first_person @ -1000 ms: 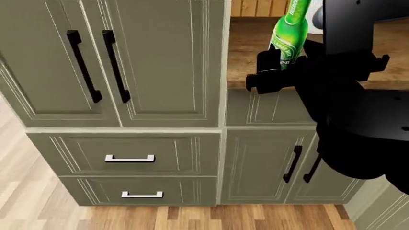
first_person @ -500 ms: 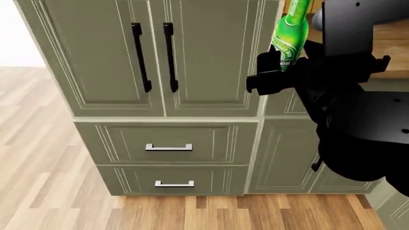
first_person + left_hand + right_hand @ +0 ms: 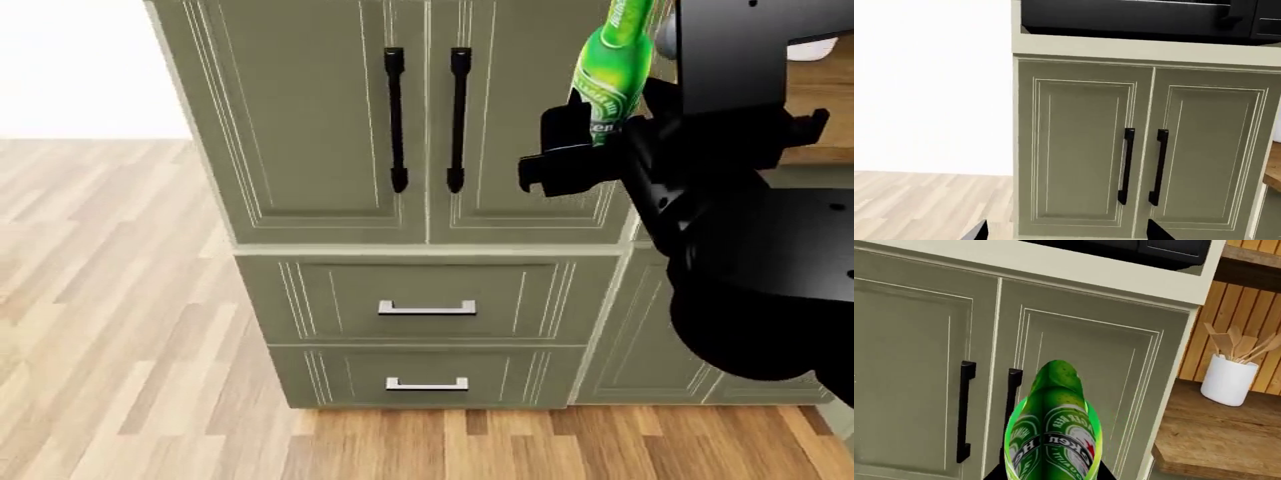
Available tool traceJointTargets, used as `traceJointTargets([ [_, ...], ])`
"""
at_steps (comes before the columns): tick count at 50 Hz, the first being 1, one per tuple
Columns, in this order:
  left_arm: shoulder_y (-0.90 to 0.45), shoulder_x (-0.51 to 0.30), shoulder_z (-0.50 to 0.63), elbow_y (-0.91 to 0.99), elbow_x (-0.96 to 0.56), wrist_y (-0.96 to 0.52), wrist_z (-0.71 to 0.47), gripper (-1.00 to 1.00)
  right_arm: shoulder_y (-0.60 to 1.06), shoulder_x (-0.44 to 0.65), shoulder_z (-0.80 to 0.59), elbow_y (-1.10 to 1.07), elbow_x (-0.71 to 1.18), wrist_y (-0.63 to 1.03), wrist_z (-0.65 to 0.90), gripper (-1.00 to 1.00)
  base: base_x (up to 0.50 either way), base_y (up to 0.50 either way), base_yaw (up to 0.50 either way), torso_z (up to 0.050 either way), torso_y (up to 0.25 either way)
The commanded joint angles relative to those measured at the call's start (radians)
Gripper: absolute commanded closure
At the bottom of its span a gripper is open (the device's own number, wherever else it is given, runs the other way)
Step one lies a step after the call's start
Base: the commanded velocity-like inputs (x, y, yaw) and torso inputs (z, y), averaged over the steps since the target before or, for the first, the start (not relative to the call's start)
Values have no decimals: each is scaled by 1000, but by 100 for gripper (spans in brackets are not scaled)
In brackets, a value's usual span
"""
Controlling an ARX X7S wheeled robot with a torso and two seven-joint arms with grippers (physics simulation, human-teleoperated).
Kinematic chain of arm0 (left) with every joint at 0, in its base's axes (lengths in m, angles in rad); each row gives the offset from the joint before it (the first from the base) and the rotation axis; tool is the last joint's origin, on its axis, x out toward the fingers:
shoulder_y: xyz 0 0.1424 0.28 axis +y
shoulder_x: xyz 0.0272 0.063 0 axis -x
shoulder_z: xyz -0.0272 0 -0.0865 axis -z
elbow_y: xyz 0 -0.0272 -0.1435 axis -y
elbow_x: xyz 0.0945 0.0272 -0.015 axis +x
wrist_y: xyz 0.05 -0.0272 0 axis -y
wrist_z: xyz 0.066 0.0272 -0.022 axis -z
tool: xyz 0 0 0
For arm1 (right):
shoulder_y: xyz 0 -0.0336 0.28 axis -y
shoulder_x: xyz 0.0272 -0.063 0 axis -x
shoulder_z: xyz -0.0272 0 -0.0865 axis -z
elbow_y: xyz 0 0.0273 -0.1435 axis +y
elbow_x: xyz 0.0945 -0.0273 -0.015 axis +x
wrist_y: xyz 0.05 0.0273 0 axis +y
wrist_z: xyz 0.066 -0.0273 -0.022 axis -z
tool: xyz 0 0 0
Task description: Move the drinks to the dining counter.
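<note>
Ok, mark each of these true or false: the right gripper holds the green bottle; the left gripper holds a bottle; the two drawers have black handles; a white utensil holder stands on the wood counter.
1. The right gripper holds the green bottle. True.
2. The left gripper holds a bottle. False: nothing sits between its fingertips.
3. The two drawers have black handles. False: theirs are silver; the doors above have black ones.
4. A white utensil holder stands on the wood counter. True.
</note>
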Motion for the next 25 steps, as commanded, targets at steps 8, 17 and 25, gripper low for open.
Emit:
traceJointTargets([
  [8, 1, 33, 23, -2, 36, -19, 19, -100, -34, 18, 11, -6, -39, -19, -18, 100, 55, 500, 0, 0, 0],
  [17, 0, 14, 16, 7, 20, 0, 13, -100, -15, 33, 25, -29, -6, -12, 7, 100, 106, 500, 0, 0, 0],
  [25, 3, 14, 12, 6, 18, -3, 14, -100, -23, 32, 21, -28, -14, -15, 5, 100, 127, 500, 0, 0, 0],
])
